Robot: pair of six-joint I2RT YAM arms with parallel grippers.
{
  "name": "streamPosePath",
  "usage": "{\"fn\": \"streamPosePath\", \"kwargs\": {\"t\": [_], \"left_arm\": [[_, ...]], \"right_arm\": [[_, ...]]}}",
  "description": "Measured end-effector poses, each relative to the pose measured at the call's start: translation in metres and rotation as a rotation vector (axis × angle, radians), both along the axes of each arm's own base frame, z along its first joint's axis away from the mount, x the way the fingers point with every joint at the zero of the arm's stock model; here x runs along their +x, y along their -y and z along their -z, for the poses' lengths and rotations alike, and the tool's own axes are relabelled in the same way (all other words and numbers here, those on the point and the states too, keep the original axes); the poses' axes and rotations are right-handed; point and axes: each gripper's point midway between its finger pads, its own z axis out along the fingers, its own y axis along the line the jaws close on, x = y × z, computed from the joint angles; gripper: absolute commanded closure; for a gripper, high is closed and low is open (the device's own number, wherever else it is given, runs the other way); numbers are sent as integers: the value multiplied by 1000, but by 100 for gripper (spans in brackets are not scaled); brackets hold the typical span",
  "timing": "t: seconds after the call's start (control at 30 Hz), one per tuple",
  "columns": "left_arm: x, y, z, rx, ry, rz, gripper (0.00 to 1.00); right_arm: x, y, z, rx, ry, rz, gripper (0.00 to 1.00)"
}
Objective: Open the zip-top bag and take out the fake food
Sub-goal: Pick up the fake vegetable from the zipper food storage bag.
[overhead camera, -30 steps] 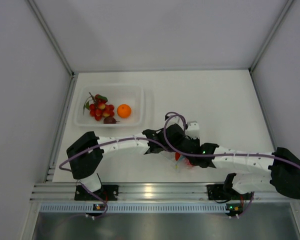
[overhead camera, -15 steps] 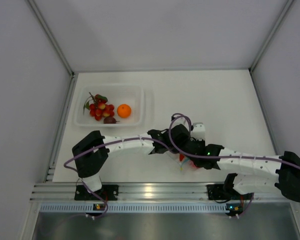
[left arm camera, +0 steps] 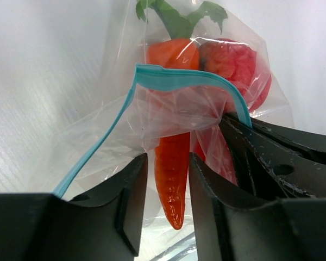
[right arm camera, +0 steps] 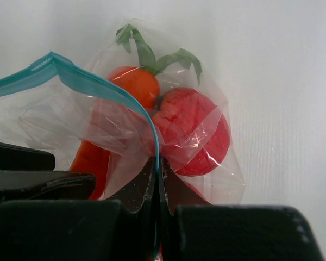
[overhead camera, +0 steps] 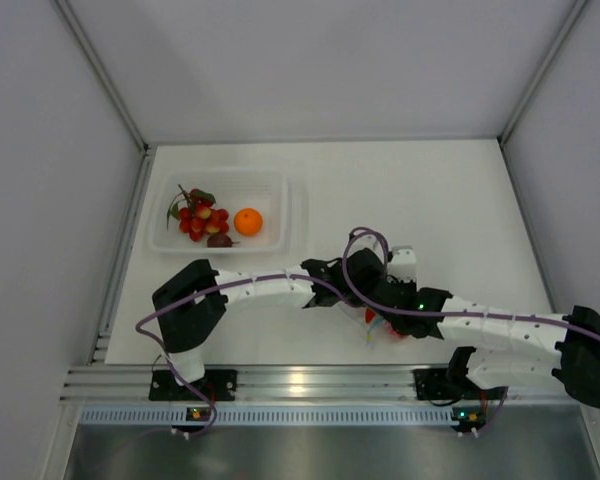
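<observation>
A white table (overhead camera: 430, 200) carries everything. The left arm (overhead camera: 250, 288) and right arm (overhead camera: 500, 325) meet over its near middle. At the far left sits a clear rigid rectangular tray (overhead camera: 290, 215). Between the two wrists hangs the small clear soft plastic zip-top bag (left arm camera: 98, 136), its teal-blue zip strip (left arm camera: 179, 76) parted into an open mouth. The right gripper (right arm camera: 158, 179) has its jaws pressed together on the bag's zip edge. The left gripper (left arm camera: 167, 163) has its jaws apart, straddling the tip of an orange plastic carrot with green top (left arm camera: 171, 168) that pokes from the mouth. A red round fruit (right arm camera: 193, 136) lies beside the carrot inside. The tray holds a red berry cluster with a green leaf (overhead camera: 200, 218), an orange (overhead camera: 247, 221) and a small dark purple-brown piece (overhead camera: 219, 240).
</observation>
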Motion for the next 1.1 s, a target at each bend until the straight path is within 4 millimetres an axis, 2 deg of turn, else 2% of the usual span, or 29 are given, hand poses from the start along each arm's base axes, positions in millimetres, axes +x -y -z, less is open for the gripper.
{"fn": "streamPosePath", "kwargs": {"t": [0.43, 0.7, 0.83, 1.1], "left_arm": [[-8, 24, 10, -52, -50, 71, 60], [-9, 31, 18, -52, -64, 108, 49], [-10, 32, 20, -54, -70, 111, 58], [-9, 38, 24, -54, -76, 118, 57]], "right_arm": [[-4, 18, 4, -42, -19, 25, 100], [-6, 27, 7, -70, -34, 39, 100], [-6, 31, 7, -84, -41, 41, 100], [-9, 38, 8, -108, -60, 45, 100]]}}
